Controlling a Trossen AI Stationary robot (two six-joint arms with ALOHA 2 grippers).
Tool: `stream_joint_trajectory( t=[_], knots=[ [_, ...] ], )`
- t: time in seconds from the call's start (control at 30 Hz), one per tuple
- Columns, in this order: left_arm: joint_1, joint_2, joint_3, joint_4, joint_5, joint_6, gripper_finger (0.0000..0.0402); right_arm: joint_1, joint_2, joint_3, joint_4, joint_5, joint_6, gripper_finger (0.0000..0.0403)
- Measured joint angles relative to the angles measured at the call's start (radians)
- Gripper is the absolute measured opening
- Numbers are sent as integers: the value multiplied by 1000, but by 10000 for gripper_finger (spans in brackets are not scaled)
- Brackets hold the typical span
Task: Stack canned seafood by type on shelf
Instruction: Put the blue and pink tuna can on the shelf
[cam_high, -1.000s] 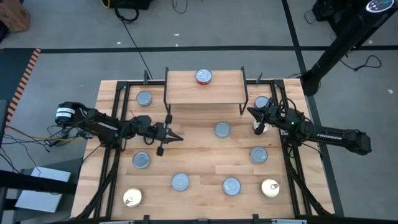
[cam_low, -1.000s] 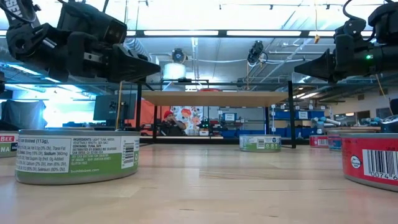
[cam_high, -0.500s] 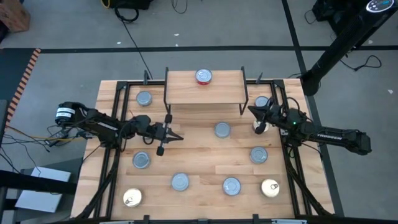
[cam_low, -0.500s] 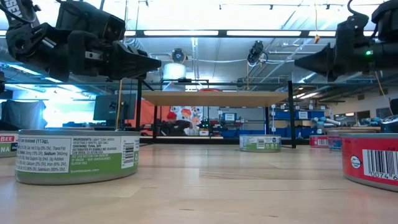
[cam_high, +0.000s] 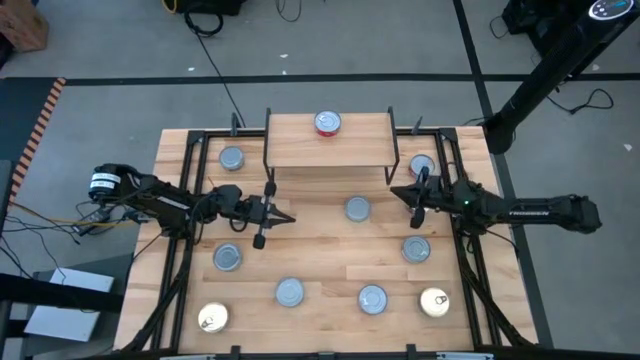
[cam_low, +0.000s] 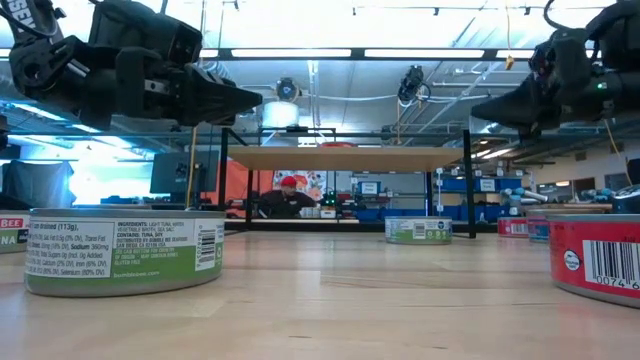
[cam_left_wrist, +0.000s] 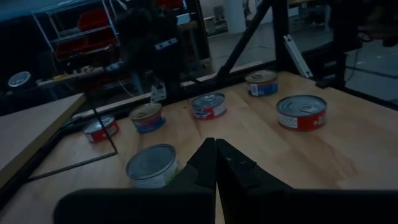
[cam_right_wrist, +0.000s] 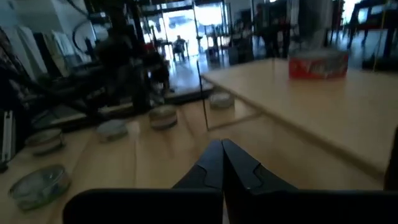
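My right gripper (cam_high: 396, 191) and left gripper (cam_high: 287, 218) hover pressed together, empty, in front of the shelf (cam_high: 360, 150), which holds one red-sided tin (cam_high: 327, 123). The silver-topped tin (cam_high: 357, 208) between them looks rigid, smooth, dense; I'd pinch across its rim

"Ingredients: light tuna" on green-labelled tin (cam_low: 125, 250); perhaps "TROSSEN" on right arm (cam_high: 530, 211).
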Motion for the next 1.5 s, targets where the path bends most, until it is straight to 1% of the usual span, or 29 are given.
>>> stream_joint_trajectory(
  t=[0.07,0.2,0.37,0.53,0.7,0.83,1.0,1.17,1.3,1.5],
  knots=[
    [0,0,0,-1,-3,0,7,32,28,27,-76,28,33,2],
    [0,0,0,-1,-3,0,7,101,93,124,-258,97,90,2],
    [0,0,0,-2,-13,0,7,180,188,283,-531,139,188,3],
    [0,0,0,-3,-13,0,7,251,313,446,-823,200,300,3],
    [0,0,0,-5,-13,0,7,288,430,555,-1018,207,414,7],
    [0,0,0,-5,-13,0,7,302,508,609,-1146,191,541,22],
    [0,0,0,-5,-13,-2,7,302,601,627,-1235,127,665,59],
    [0,0,0,-4,2,-33,7,300,694,627,-1264,121,684,93],
    [0,0,0,-2,2,-33,7,298,750,627,-1270,158,683,109],
    [0,0,0,-1,2,-33,7,298,811,627,-1309,211,684,113]
  ],
)
